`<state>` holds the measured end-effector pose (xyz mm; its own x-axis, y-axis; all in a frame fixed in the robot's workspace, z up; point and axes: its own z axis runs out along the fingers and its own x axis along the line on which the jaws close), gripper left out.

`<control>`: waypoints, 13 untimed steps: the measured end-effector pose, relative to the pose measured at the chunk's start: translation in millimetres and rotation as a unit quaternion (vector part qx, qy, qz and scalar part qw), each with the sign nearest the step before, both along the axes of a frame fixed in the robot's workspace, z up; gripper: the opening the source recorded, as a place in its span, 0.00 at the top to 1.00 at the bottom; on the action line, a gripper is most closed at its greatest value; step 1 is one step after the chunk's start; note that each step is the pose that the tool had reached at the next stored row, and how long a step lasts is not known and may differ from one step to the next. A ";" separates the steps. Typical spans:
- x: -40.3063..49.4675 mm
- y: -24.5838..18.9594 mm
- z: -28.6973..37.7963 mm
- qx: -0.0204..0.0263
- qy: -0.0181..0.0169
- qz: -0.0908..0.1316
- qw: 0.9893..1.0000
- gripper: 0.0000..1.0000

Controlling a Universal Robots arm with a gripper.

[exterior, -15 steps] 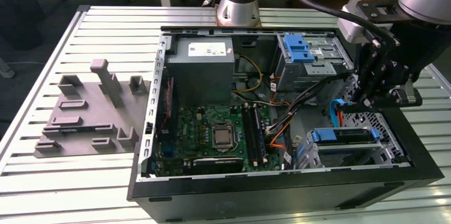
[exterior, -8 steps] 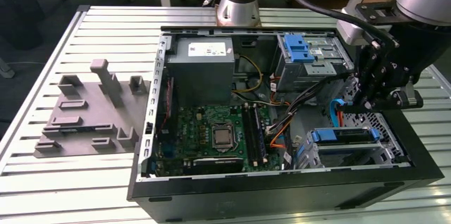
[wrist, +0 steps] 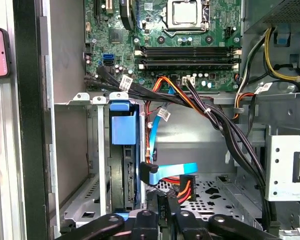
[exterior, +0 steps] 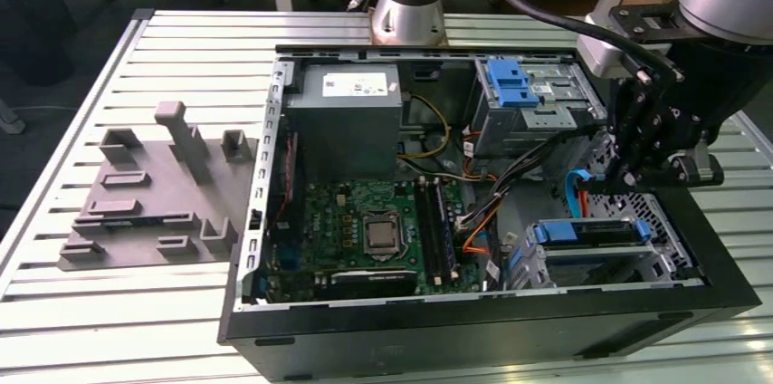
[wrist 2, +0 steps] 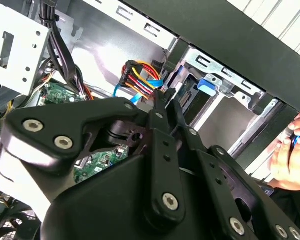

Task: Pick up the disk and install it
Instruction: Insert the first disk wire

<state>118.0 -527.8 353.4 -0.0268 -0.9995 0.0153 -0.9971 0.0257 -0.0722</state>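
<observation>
Open computer case (exterior: 483,348) lying on a slatted tabletop (exterior: 121,312), with the motherboard (exterior: 362,221) across its middle and a grey power supply (exterior: 350,121) at the far side. On the exterior view's left of the case, a grey moulded fixture (exterior: 151,194) resting on the tabletop, well apart from the arm.

Gripper (exterior: 634,176) hanging over the case's corner on the exterior view's right, pointing down between the far drive cage (exterior: 531,99) with its blue latch and the near bay (exterior: 658,257). Open or closed: slightly open. Nothing seen held in it.

Disk (exterior: 588,232) seated in the near bay, just below and to the exterior view's left of the gripper, blue bracket facing up and level with the bay's rim. In the first wrist view, disk (wrist: 123,165) standing on edge inside the bay's metal frame, blue bracket tab at its end toward the motherboard. Just beside it, a flat blue cable (wrist: 175,171) and a red-and-yellow wire bundle (wrist: 186,189), lying close to the gripper's tip; touching or not, unclear.

In the second wrist view, a person's hand (wrist 2: 292,160) outside the case wall.
</observation>
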 end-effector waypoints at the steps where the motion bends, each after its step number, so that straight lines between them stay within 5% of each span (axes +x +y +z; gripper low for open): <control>1: 0.0 0.0 0.0 0.000 0.000 0.000 1.000 0.83; 13: 0.7 -0.3 -0.1 -0.004 0.006 -0.001 1.000 0.83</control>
